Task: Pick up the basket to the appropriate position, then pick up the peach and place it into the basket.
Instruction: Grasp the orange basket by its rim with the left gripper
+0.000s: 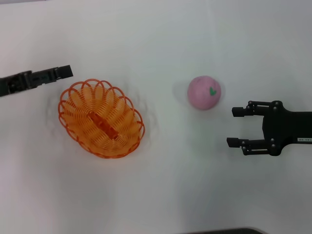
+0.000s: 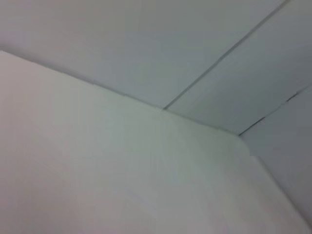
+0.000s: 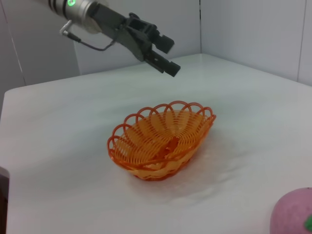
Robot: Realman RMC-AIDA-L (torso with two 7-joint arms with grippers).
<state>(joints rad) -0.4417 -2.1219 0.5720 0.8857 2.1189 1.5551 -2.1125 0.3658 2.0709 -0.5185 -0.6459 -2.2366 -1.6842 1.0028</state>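
The orange wire basket (image 1: 101, 118) stands upright on the white table (image 1: 161, 185), left of centre; it also shows in the right wrist view (image 3: 161, 141). It is empty. The pink peach (image 1: 204, 92) with its green leaf mark lies on the table to the basket's right, apart from it; its edge shows in the right wrist view (image 3: 295, 214). My left gripper (image 1: 66, 72) hovers just beyond the basket's far-left rim, not touching it; in the right wrist view (image 3: 169, 57) its fingers stand apart and hold nothing. My right gripper (image 1: 235, 126) is open and empty, close to the right of the peach and a little nearer to me.
The left wrist view shows only bare table (image 2: 97, 170) and wall (image 2: 146, 44). The table's far corner (image 3: 200, 54) meets pale walls behind the basket. A dark edge (image 1: 219, 231) shows at the table's near side.
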